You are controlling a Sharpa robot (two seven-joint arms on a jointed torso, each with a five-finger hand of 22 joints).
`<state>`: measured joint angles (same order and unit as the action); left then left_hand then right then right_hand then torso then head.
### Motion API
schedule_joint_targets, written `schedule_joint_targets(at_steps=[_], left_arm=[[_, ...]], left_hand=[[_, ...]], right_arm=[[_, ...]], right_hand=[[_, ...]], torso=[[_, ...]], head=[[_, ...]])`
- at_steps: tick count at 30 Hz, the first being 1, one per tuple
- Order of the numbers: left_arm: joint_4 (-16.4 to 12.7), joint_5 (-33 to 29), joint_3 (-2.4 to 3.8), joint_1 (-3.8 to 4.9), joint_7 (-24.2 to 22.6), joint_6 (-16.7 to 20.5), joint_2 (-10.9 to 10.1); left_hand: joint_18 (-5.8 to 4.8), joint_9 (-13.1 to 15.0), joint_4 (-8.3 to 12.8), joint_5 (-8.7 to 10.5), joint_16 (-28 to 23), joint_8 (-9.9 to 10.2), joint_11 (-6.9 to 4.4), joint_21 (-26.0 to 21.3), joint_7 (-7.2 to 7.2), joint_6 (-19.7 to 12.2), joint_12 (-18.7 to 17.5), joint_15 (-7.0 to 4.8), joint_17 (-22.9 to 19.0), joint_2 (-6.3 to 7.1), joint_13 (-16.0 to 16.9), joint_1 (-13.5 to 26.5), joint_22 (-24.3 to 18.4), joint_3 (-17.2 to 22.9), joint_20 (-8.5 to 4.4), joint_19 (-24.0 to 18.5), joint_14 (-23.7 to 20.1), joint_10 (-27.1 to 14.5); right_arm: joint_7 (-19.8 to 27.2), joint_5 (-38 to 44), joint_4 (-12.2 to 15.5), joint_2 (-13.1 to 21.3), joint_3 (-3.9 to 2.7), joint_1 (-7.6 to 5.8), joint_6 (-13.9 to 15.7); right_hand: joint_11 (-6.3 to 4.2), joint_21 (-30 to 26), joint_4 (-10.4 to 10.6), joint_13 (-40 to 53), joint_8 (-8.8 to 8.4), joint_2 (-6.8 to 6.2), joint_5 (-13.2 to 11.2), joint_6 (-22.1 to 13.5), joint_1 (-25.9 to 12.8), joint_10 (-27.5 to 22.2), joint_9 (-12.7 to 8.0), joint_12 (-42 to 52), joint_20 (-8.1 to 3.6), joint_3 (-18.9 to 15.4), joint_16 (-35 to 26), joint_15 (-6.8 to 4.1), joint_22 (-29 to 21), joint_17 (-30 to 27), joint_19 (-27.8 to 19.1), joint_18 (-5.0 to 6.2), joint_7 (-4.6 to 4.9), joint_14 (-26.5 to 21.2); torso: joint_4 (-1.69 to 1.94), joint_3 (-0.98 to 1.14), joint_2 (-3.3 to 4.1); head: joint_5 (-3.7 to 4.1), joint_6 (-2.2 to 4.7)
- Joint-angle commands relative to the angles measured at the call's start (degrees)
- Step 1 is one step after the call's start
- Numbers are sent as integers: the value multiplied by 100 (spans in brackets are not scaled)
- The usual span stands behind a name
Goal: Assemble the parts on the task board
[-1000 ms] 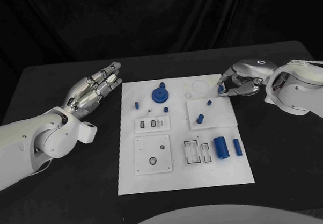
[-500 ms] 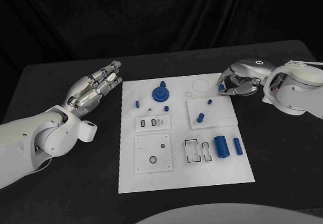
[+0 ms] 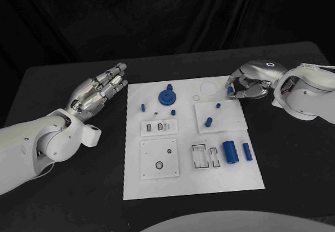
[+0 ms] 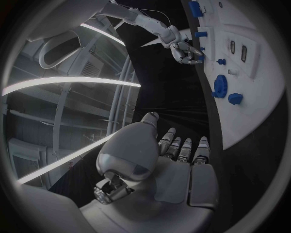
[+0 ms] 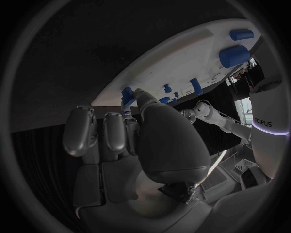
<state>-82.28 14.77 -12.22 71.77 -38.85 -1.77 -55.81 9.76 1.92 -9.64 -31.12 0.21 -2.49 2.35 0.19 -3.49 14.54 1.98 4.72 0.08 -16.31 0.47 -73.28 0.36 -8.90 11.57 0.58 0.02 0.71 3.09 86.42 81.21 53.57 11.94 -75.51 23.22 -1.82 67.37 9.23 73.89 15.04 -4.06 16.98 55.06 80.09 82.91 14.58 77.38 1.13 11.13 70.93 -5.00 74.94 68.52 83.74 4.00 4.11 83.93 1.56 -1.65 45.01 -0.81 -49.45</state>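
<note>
The white task board [image 3: 191, 175] lies mid-table. My right hand [image 3: 249, 82] hovers at its far right corner, thumb and fingers curled around a small blue part [image 3: 230, 91]; the right wrist view shows that blue part [image 5: 127, 95] at the thumb tip by the board's edge [image 5: 182, 63]. My left hand [image 3: 97, 92] is open with fingers straight, over the table left of the board's far end. On the board stand a blue gear [image 3: 165, 97], small blue pegs [image 3: 142, 107], and two blue cylinders [image 3: 229, 152] lying near the right edge.
A raised white plate [image 3: 228, 122] carries two blue pegs [image 3: 208, 123]. Two more white plates [image 3: 159, 173] sit on the board's left half, and slotted outlines [image 3: 204, 157] lie beside the cylinders. Bare black table [image 3: 301, 158] surrounds the board.
The right hand has shifted very slightly at the board's far right corner, still around the small blue part. The left arm has not moved.
</note>
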Motion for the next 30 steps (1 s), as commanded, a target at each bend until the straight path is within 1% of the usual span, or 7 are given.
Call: schedule_joint_targets(at_steps=[1,6,12,16,24,27,30], left_arm=[[-8,-4,5,-8,-536,-89,3],[-9,-4,5,-9,-529,-93,-2],[-12,-4,5,-9,-524,-98,-14],[-18,-4,5,-9,-518,-94,-21],[-29,-4,5,-8,-499,-78,-25],[-33,-4,5,-8,-494,-76,-11],[-39,-4,5,-8,-495,-75,6]], left_hand=[[61,5,21,-33,-21,-4,32,40,-21,-12,-29,47,-8,-15,5,-34,8,11,40,20,-2,-8],[61,5,24,-35,-21,-4,32,41,-21,-11,-29,48,-8,-15,5,-35,9,14,41,21,-2,-8],[61,5,34,-43,-21,-3,32,42,-21,-13,-28,51,-8,-14,5,-38,10,25,45,23,-2,-8],[61,5,34,-43,-21,-3,32,42,-21,-13,-28,51,-8,-14,5,-38,10,25,45,23,-2,-8],[62,5,49,-51,-21,-3,30,43,-19,-11,-25,53,-8,-11,6,-43,10,36,49,25,-2,-7],[62,5,49,-51,-21,-3,30,43,-19,-11,-25,53,-8,-11,6,-43,10,36,49,25,-2,-7],[62,6,60,-56,-21,-5,29,45,-19,-4,-22,53,-8,-8,7,-45,11,44,50,27,-2,-6]], right_arm=[[47,7,25,-4,-3,15,139],[34,6,20,-14,-3,15,97],[8,6,111,-1,-3,10,120],[-30,7,322,26,-4,-61,103],[-121,7,954,30,-5,-353,-26],[-130,7,1107,-15,-5,-397,-58],[-144,8,1209,-138,-5,-422,-156]], right_hand=[[18,-32,-16,-22,35,16,-53,44,9,-34,20,-11,4,-29,-39,-20,944,-9,-16,24,-11,260],[22,-62,-4,-40,46,15,-103,34,-13,-41,33,-25,6,-38,-58,-17,937,-34,-24,29,-9,256],[43,-119,3,-66,68,13,-143,46,-24,-53,50,-45,11,-44,-88,-7,923,-70,-40,39,-11,249],[71,-175,17,-100,82,1,-209,40,-42,-72,65,-74,23,-56,-112,13,909,-98,-57,47,-2,241],[105,-200,31,-103,85,-5,-265,19,-55,-75,75,-77,40,-64,-113,38,903,-104,-65,49,13,241],[110,-200,35,-104,86,-5,-271,19,-61,-75,77,-78,43,-66,-113,43,903,-106,-65,48,16,241],[117,-208,40,-108,88,-7,-276,19,-68,-77,79,-81,46,-69,-114,47,901,-107,-67,49,19,241]], torso=[[5,-5,4],[8,-4,5],[-11,-3,3],[-11,-13,-1],[8,-14,4],[24,-18,7],[25,-19,8]], head=[[-4,7],[-2,8],[-39,-3],[-29,-3],[19,-8],[48,10],[31,19]])
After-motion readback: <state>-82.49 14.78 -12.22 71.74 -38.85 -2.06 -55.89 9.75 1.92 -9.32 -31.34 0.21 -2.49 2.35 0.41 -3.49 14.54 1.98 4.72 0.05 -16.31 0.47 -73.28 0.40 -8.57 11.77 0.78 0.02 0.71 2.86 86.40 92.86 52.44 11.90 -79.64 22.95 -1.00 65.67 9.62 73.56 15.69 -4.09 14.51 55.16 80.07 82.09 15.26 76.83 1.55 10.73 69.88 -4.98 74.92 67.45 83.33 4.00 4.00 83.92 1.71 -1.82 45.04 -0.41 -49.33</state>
